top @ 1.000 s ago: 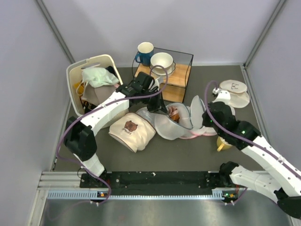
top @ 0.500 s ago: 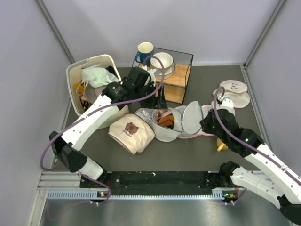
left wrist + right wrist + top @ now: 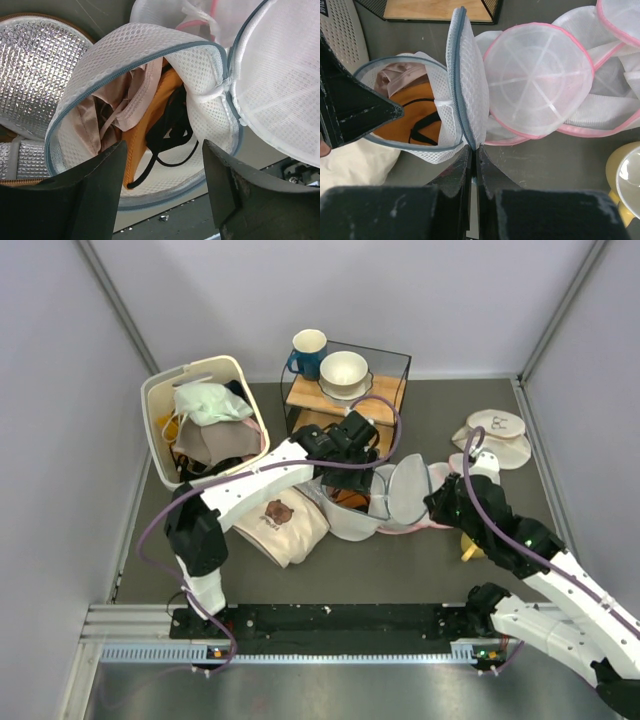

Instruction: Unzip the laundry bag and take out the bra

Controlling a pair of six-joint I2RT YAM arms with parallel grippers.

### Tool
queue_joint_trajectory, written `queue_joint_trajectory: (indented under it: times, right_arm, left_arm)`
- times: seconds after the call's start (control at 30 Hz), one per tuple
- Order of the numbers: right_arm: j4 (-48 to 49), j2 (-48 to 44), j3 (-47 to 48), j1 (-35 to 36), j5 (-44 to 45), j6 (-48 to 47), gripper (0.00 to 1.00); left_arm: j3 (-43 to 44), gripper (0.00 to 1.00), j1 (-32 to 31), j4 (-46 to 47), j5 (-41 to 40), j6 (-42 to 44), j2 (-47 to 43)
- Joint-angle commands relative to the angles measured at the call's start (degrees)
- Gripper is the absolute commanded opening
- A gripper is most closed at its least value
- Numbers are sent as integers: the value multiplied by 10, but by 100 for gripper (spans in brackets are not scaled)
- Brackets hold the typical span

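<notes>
Left wrist view: we look straight down into the laundry bag (image 3: 200,65), which is unzipped, its grey-edged rim gaping wide. The bra (image 3: 132,102), dusty pink, lies inside against the wall away from the lid (image 3: 467,75). One of its edges is draped over an orange garment (image 3: 162,95), which has black straps (image 3: 167,132) looped across it. The left gripper (image 3: 162,145) hangs over the mouth with its jaws spread and nothing between them.

The lid stands upright on the bag's right side. The right gripper (image 3: 472,150) is clenched on the bag's mesh edge at the foot of that lid.

From above, we place the bag near the middle of the desk (image 3: 400,575). It is hemmed in on three sides:
- A bear-print cloth (image 3: 280,520) touches its left side.
- Pink-trimmed mesh bags (image 3: 537,82) press against the lid on the right.
- A wire box (image 3: 398,365) stands just behind.

In the left wrist view a silvery disc (image 3: 30,70) lies just beside the rim. The open room is toward the near edge, where a bare strip of desk runs in front of the bag. A yellow cup (image 3: 470,548) sits beside the right arm. A basket (image 3: 155,405) stands at the far left corner.
</notes>
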Motion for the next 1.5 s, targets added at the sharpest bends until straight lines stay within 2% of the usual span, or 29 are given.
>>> queue_joint_trajectory:
  times: [0.0,0.07,0.17,0.23,0.3,0.33,0.37,0.47,0.67,0.93,1.07,1.47]
  right_arm:
    - [17,-2,-6,-5,-7,7,0]
    - [18,2,-5,-5,-7,6,0]
    - [19,6,-1,-6,-8,-4,0]
    - [20,7,0,-5,-7,-6,0]
    - [19,8,3,-5,-5,-8,0]
    - [19,7,3,-5,-2,-8,0]
    - [19,7,3,-5,-3,-8,0]
    - [19,6,2,-5,-1,-8,0]
    - [19,6,0,-6,5,-5,0]
    - [20,13,0,-6,8,-3,0]
    - [20,9,-3,-5,11,0,0]
    - [20,11,-8,-5,12,1,0]
  left_arm:
    - [8,67,-11,-10,-28,17,6]
    - [9,65,-13,-16,-32,16,23]
    - [9,56,-14,-19,-27,18,41]
    - [24,45,-13,-31,-25,29,63]
    - [43,30,-14,-64,-37,26,78]
    - [53,12,-13,-67,-39,28,84]
    - [56,0,-14,-68,-43,31,84]
    - [79,0,-14,-82,-39,43,72]
    - [121,0,-10,-73,39,55,-10]
    - [106,0,19,9,220,28,-87]
    - [114,0,47,45,267,2,-109]
    - [201,0,114,47,284,-21,-160]
